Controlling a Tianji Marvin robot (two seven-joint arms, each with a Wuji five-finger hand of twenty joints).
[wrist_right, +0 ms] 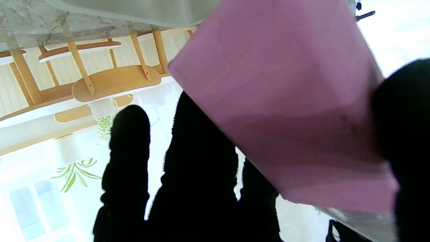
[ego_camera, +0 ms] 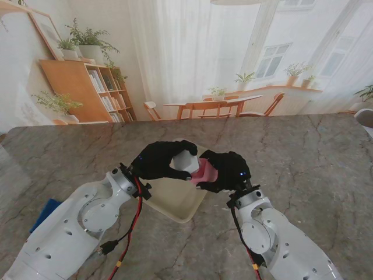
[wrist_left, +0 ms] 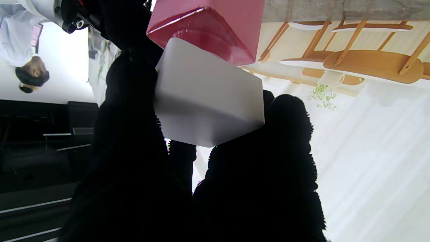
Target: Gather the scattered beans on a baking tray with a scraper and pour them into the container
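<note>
Near the frame's centre, above the tray (ego_camera: 178, 207), the left hand (ego_camera: 160, 160) grips a white box (ego_camera: 185, 162) touching the pink container (ego_camera: 205, 171) grasped by the right hand (ego_camera: 228, 171) just right of it.

Black gloved hands, left (ego_camera: 160, 160) and right (ego_camera: 228, 171), on white arms. White box (ego_camera: 185, 161), pink box (ego_camera: 205, 171), cream tray (ego_camera: 175, 201), grey-brown veined marble table (ego_camera: 309, 163), blue thing (ego_camera: 45, 213) at the left edge.
</note>
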